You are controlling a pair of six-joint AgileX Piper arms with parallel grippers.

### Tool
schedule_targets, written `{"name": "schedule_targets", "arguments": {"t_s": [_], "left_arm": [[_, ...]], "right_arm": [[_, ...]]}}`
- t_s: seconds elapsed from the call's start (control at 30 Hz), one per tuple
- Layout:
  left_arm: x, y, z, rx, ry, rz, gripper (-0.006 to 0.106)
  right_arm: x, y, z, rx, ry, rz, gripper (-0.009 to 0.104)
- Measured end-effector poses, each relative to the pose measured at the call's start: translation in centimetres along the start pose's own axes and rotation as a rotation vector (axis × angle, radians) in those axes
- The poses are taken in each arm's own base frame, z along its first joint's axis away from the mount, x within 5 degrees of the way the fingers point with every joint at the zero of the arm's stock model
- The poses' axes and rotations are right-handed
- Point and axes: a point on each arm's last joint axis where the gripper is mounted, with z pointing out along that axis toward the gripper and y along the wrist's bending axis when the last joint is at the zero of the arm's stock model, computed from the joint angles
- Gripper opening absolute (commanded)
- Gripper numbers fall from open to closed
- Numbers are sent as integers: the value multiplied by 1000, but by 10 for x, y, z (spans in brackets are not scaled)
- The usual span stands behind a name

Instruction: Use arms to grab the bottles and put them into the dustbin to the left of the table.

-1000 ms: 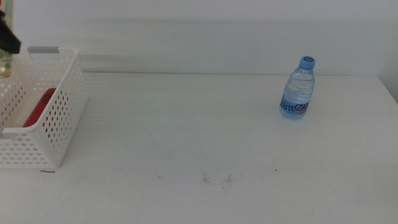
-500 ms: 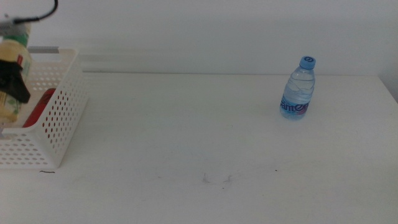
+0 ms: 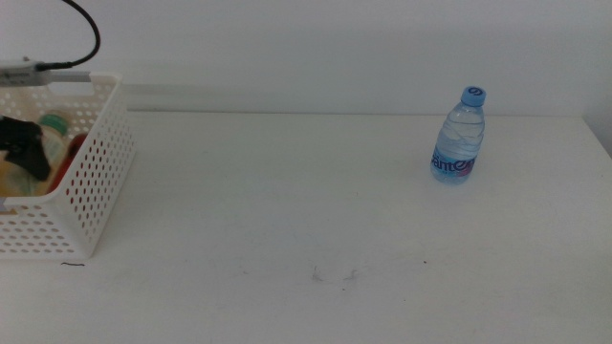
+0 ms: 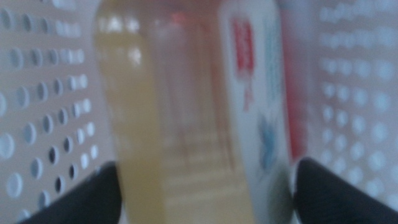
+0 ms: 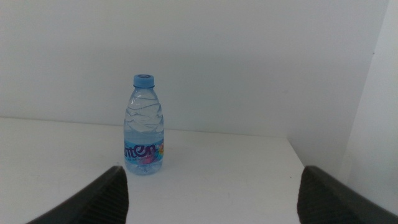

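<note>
The dustbin (image 3: 96,172) stands at the table's (image 3: 287,210) left edge. Inside it my left gripper (image 3: 24,155) is opening around the yellow-liquid bottle (image 3: 53,129), which is tilted with its cap up toward the right. In the left wrist view this bottle (image 4: 186,124) fills the gap between the jaws, blurred, with the dustbin's holed wall (image 4: 43,124) behind it. A red can (image 3: 69,155) lies in the dustbin beside it. The small water bottle (image 3: 459,141) with the blue cap stands upright at the far right. My right gripper (image 5: 212,171) is open, facing this bottle (image 5: 144,127) from a distance, out of the middle view.
The left arm's black cable (image 3: 84,29) loops above the dustbin's grey handle bar (image 3: 67,78). A white wall runs behind the table. Faint scuff marks (image 3: 330,275) sit near the table's front middle. The table's back edge lies close behind the water bottle.
My left gripper has come down from above the dustbin's rim into the dustbin, carrying the yellow bottle, which has tilted over. The water bottle has not moved.
</note>
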Motion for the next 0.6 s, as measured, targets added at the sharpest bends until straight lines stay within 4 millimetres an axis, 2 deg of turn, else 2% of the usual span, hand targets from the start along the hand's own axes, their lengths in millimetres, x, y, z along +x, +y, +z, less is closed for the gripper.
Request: {"name": "schedule_targets", "arguments": {"t_s": [0.17, 0.3, 0.37, 0.43, 0.6], "left_arm": [[-1, -10, -24, 26, -88, -11, 94], [1, -36, -64, 74, -213, 5, 94], [4, -54, -87, 71, -271, 39, 94], [10, -82, -114, 79, -340, 80, 94], [44, -159, -182, 142, -520, 244, 94]], "right_arm": [[0, 0, 0, 0, 0, 0, 74], [0, 0, 0, 0, 0, 0, 74], [0, 0, 0, 0, 0, 0, 74], [0, 0, 0, 0, 0, 0, 74], [0, 0, 0, 0, 0, 0, 74]]}}
